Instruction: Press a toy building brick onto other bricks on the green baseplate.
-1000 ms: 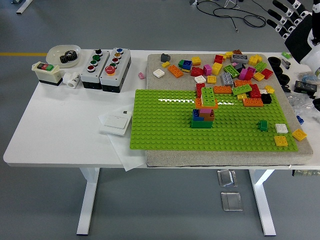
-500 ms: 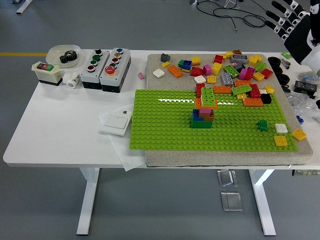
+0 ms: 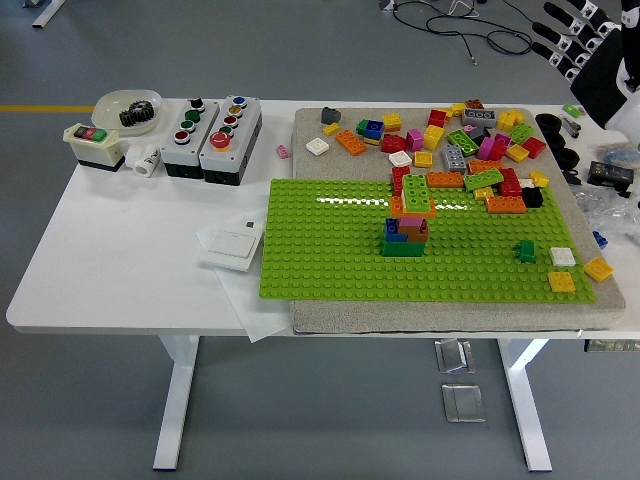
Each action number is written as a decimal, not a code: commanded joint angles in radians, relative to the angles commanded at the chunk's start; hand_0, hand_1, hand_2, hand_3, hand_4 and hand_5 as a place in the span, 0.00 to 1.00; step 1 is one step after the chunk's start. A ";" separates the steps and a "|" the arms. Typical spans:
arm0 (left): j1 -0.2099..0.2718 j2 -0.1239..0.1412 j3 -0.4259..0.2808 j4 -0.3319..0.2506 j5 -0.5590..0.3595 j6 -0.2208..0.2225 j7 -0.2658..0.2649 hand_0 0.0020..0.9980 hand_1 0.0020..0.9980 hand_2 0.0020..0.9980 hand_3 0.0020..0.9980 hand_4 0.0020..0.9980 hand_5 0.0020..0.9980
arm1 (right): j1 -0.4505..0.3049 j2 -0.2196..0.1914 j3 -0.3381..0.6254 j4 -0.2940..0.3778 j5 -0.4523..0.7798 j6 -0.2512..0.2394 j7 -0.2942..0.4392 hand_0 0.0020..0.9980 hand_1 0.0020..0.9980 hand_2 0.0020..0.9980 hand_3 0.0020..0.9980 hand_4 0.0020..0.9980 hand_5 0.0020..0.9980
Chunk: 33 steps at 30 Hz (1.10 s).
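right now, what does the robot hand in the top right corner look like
Only the right hand shows. Its fingers are black with white segments, which gives a banded look. It sits on a black arm, with a white casing just below that. No cables or markings can be made out on it. The left arm is out of view.

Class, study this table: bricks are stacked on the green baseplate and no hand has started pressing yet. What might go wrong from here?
1. The brick stack is narrow with a wide green brick on top, so an off-centre press may topple it.
2. The green baseplate overhangs the grey mat on its left side, so it may tilt or shift.
3. The loose bricks crowd close behind the stack, so a reaching hand may scatter them.
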 joint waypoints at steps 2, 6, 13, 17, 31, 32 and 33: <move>0.000 0.000 0.000 0.000 -0.001 0.000 0.000 0.88 0.85 0.84 0.64 0.72 0.64 | -0.001 -0.001 0.000 0.001 -0.002 -0.003 0.000 0.96 0.87 0.95 0.98 1.00 1.00; 0.001 0.000 0.000 0.000 -0.001 0.001 0.000 0.88 0.85 0.84 0.64 0.72 0.64 | -0.001 -0.002 0.001 0.004 -0.008 -0.008 0.000 0.95 0.87 0.95 0.98 1.00 1.00; 0.001 0.001 -0.004 0.000 0.004 0.002 0.001 0.88 0.85 0.84 0.64 0.72 0.65 | 0.000 -0.006 0.003 0.014 -0.011 -0.017 0.007 0.94 0.87 0.94 0.98 1.00 1.00; 0.000 0.000 -0.003 0.000 0.004 0.003 0.001 0.88 0.85 0.84 0.64 0.72 0.64 | -0.002 -0.008 0.002 0.015 -0.002 -0.031 0.012 0.93 0.86 0.94 1.00 1.00 1.00; -0.003 -0.001 0.000 0.000 -0.005 0.005 0.001 0.88 0.85 0.84 0.64 0.72 0.64 | 0.000 -0.008 0.008 0.017 0.034 -0.065 0.035 0.92 0.86 0.92 1.00 1.00 1.00; -0.002 -0.001 0.000 0.000 -0.006 0.005 0.001 0.88 0.85 0.84 0.64 0.72 0.64 | 0.000 -0.009 0.008 0.017 0.035 -0.066 0.035 0.92 0.86 0.92 1.00 1.00 1.00; -0.002 -0.001 0.000 0.000 -0.006 0.005 0.001 0.88 0.85 0.84 0.64 0.72 0.64 | 0.001 -0.009 0.007 0.018 0.038 -0.068 0.035 0.92 0.86 0.92 1.00 1.00 1.00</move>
